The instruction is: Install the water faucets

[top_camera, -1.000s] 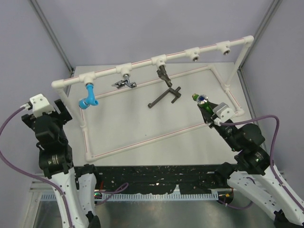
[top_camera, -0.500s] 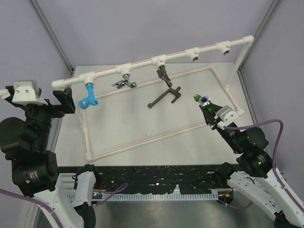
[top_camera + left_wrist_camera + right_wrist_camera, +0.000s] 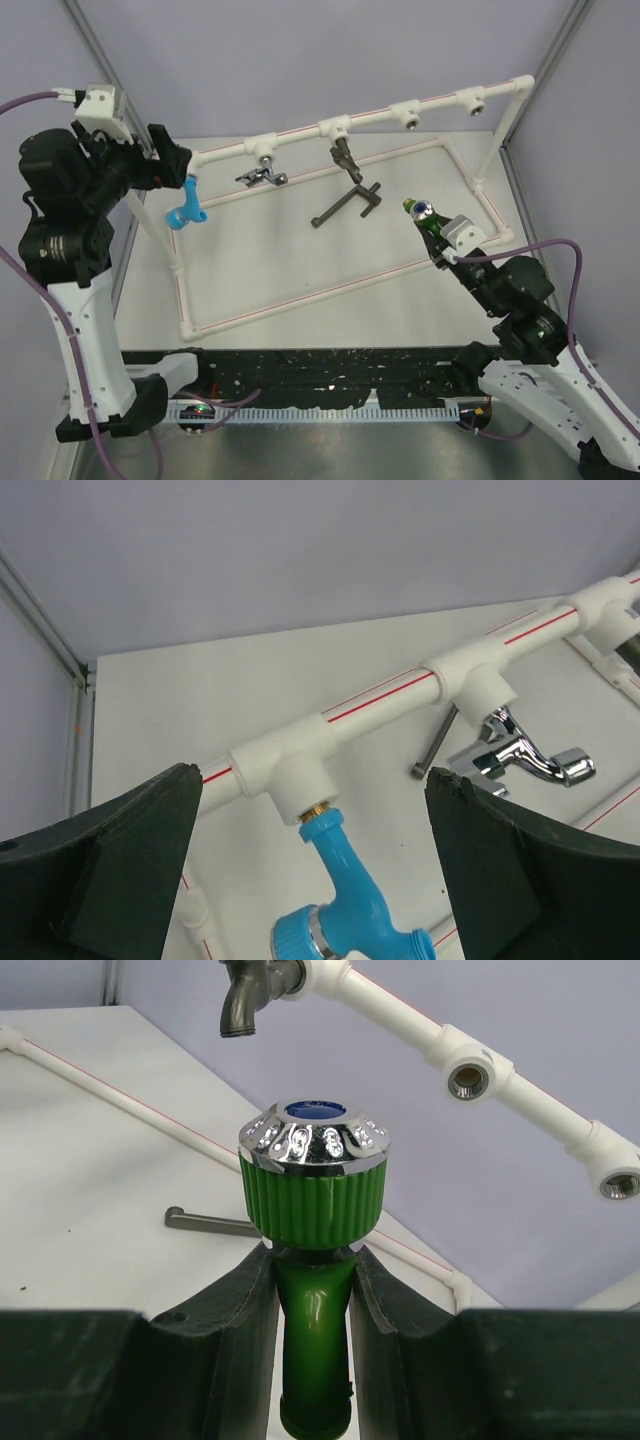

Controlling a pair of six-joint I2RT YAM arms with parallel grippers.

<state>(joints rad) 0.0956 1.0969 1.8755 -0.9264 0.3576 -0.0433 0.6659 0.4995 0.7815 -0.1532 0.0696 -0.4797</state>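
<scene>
Left hand (image 3: 312, 773), spread open, has risen to the pipe frame's (image 3: 380, 695) blue faucet (image 3: 345, 900); right hand (image 3: 312, 1255) grips the green faucet (image 3: 313, 1195), uninstalled.

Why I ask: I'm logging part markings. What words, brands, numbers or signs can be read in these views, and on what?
No readable word, number, brand or sign shows in any view.
White pipe frame: only a thin red stripe, no lettering.
Green faucet: blue disc on the chrome knob top, no legible mark.
Blue faucet and chrome faucet: no marking seen.
</scene>
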